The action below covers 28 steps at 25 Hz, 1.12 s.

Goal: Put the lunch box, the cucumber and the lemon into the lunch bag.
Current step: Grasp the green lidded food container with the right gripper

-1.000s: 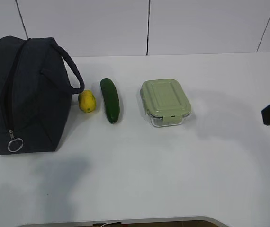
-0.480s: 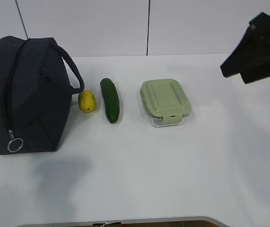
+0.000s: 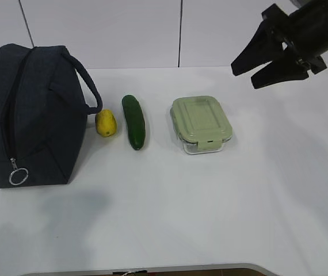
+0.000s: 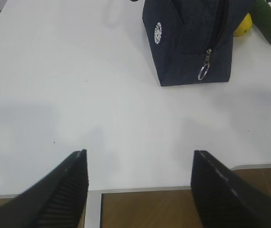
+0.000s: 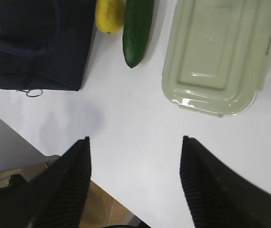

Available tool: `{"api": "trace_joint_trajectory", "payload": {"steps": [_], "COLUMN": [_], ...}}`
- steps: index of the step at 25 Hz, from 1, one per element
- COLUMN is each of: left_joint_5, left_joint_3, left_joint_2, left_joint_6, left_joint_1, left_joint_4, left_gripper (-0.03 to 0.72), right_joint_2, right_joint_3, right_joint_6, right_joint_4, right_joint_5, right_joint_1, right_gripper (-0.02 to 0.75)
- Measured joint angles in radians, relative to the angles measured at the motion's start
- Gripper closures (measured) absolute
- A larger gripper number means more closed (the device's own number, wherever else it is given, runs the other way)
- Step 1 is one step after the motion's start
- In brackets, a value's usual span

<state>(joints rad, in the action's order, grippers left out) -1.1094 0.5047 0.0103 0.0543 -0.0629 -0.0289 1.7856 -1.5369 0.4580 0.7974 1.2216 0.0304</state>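
Note:
The navy lunch bag (image 3: pixel 29 115) stands at the table's left, zipper closed, silver ring pull (image 3: pixel 18 176) at its front; it also shows in the left wrist view (image 4: pixel 192 40) and the right wrist view (image 5: pixel 33 42). Beside it lie the yellow lemon (image 3: pixel 106 122), then the dark green cucumber (image 3: pixel 133 121), then the lunch box (image 3: pixel 201 123) with its pale green lid. My right gripper (image 3: pixel 246 76) hangs open in the air above and right of the lunch box, empty. My left gripper (image 4: pixel 138 154) is open over the table's near edge, far from the bag, and does not show in the exterior view.
White table (image 3: pixel 210 213) with a pale wall behind it. The front table edge (image 4: pixel 164 190) runs between the left fingers. The right wrist view sees the lemon (image 5: pixel 109 14), cucumber (image 5: pixel 138 31) and lunch box (image 5: pixel 218 52) from above.
The right arm has risen from the right edge of the exterior view and swung leftward toward the lunch box. The objects have not moved.

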Motion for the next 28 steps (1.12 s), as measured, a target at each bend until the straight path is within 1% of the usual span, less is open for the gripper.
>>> {"api": "trace_joint_trajectory", "payload": {"steps": [2,6,11,22,28], "left_joint_5": [0.000,0.000,0.000,0.000,0.000], "left_joint_3": [0.000,0.000,0.000,0.000,0.000], "left_joint_2": [0.000,0.000,0.000,0.000,0.000], "left_joint_6": [0.000,0.000,0.000,0.000,0.000], "left_joint_1": [0.000,0.000,0.000,0.000,0.000], "left_joint_4": [0.000,0.000,0.000,0.000,0.000], "left_gripper": [0.194,0.194,0.194,0.194,0.194], "right_joint_2": [0.035,0.093,0.172,0.217,0.349], "right_joint_3": [0.000,-0.002,-0.007,-0.021,-0.152], "right_joint_6": [0.019,0.065,0.088,0.098,0.130], "right_joint_4": [0.019,0.082,0.092,0.094,0.094], "right_joint_5": [0.000,-0.002,-0.008,-0.010,-0.010], "right_joint_1": [-0.014,-0.079,-0.141,-0.146,-0.146], "right_gripper": [0.262,0.262,0.262,0.262,0.262]}}
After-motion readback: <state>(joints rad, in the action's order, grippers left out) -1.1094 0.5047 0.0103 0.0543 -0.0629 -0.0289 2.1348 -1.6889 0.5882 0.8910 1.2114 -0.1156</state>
